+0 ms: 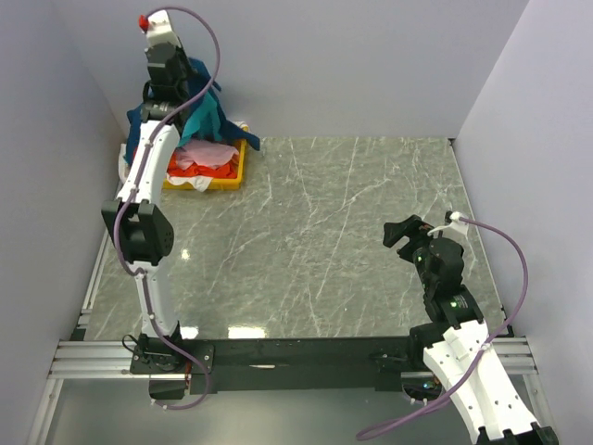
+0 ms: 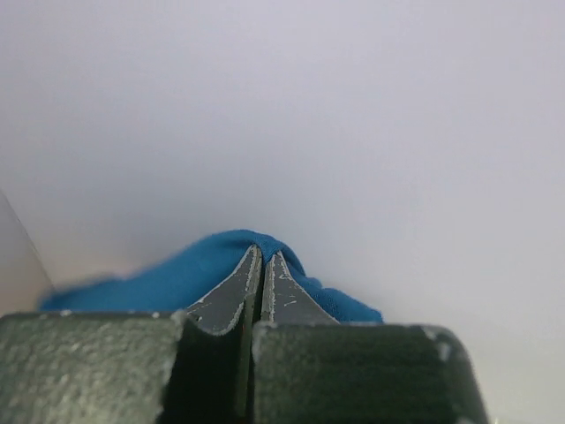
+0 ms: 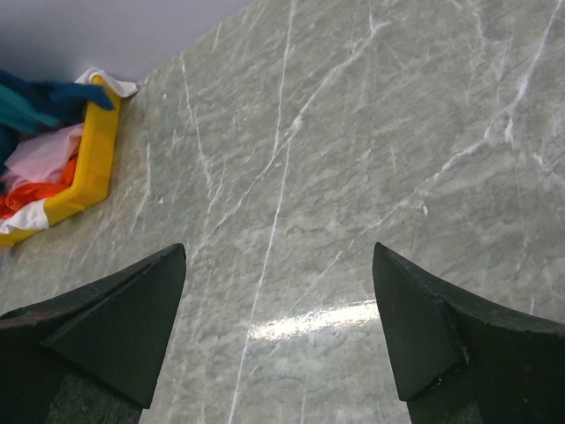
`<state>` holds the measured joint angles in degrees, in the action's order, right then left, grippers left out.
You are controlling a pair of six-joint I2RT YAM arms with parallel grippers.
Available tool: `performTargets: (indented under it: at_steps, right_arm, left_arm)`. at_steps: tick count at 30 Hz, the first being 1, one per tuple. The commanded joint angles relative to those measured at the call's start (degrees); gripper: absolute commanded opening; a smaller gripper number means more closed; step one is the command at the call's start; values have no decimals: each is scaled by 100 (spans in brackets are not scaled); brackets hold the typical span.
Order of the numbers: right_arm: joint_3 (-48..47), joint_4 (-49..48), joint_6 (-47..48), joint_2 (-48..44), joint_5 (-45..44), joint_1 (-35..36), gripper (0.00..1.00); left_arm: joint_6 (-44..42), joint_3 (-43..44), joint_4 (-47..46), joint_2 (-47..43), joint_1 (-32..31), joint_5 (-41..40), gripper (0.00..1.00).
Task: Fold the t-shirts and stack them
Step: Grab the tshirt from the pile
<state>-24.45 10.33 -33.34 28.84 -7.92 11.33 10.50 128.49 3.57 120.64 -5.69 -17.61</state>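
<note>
Left wrist view: your left gripper (image 2: 263, 265) pinches the soft teal-blue cotton t-shirt (image 2: 150, 283), held above the shallow yellow plastic tray (image 1: 237, 172) at the table (image 1: 324, 241)'s far-left corner, probably to free it. Your right gripper (image 3: 278, 327) hangs spread, empty.

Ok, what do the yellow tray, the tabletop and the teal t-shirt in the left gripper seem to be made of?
Yellow tray: likely plastic, smooth, even colour, moulded rim. Tabletop: grey marble look, white veins, glossy glare; could be laminate. Teal t-shirt: soft matte cloth, probably cotton knit, bunched where the left gripper pinches it.
</note>
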Motion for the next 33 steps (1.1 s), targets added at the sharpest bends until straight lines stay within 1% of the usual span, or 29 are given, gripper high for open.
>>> performTargets:
  at_steps: [1, 3, 5, 7, 8, 13, 14, 16, 18, 19, 20, 22, 23, 25, 26, 28, 29, 32, 33]
  right_arm:
    - [-297, -127, 74, 78, -8, 1, 92]
    - [-289, -163, 74, 130, 27, 1, 92]
    - [-280, -163, 65, 148, 63, -8, 92]
    - [-271, -128, 39, 140, 89, -8, 92]
    - [-271, -127, 30, 131, 98, 0, 92]
    - [-175, -93, -6, -45, 151, 0, 92]
    - [-174, -75, 3, -54, 151, 1, 92]
    - [-166, -13, 29, -98, 133, 1, 92]
    - [-157, 13, 47, -115, 142, 1, 92]
    - [-148, 22, 47, -124, 151, 1, 92]
    - [-148, 31, 56, -124, 151, -8, 92]
    - [-130, 22, 56, -133, 168, 1, 92]
    - [-122, 22, 56, -142, 177, 1, 92]
    - [-104, 13, 65, -142, 203, 0, 92]
    - [-95, 13, 65, -151, 203, 1, 92]
    - [-104, 31, 74, -133, 203, -8, 92]
    - [-104, 31, 82, -142, 203, 0, 92]
    - [-95, 40, 74, -133, 221, -8, 92]
    - [-95, 40, 74, -142, 221, -8, 92]
  left_arm:
    - [-566, 484, -736, -436, -28, -129, 0]
    - [-637, 581, -683, -445, -20, -86, 0]
    - [-725, 520, -674, -532, -28, 178, 0]
    - [-725, 266, -630, -672, -2, 397, 0]
    - [-734, 125, -630, -673, 15, 468, 0]
    - [-533, -1105, -438, -911, 217, 802, 0]
    - [-462, -1237, -376, -911, 348, 881, 2]
    - [-269, -1475, -131, -753, 481, 1188, 7]
    - [-207, -1511, 230, -534, 630, 1425, 16]
    - [-198, -1511, 336, -446, 718, 1496, 20]
    - [-215, -1511, 546, -366, 780, 1540, 26]
    - [-259, -1563, 670, -182, 815, 1593, 32]
    - [-277, -1598, 714, -129, 842, 1620, 37]
    - [-286, -1800, 689, -93, 851, 1638, 41]
    - [-268, -1862, 680, -93, 859, 1646, 46]
    - [-207, -2081, 583, -128, 877, 1638, 50]
    - [-180, -2143, 540, -146, 860, 1638, 55]
    - [4, -2258, 460, -199, 859, 1673, 63]
    - [83, -2258, 469, -199, 859, 1638, 65]
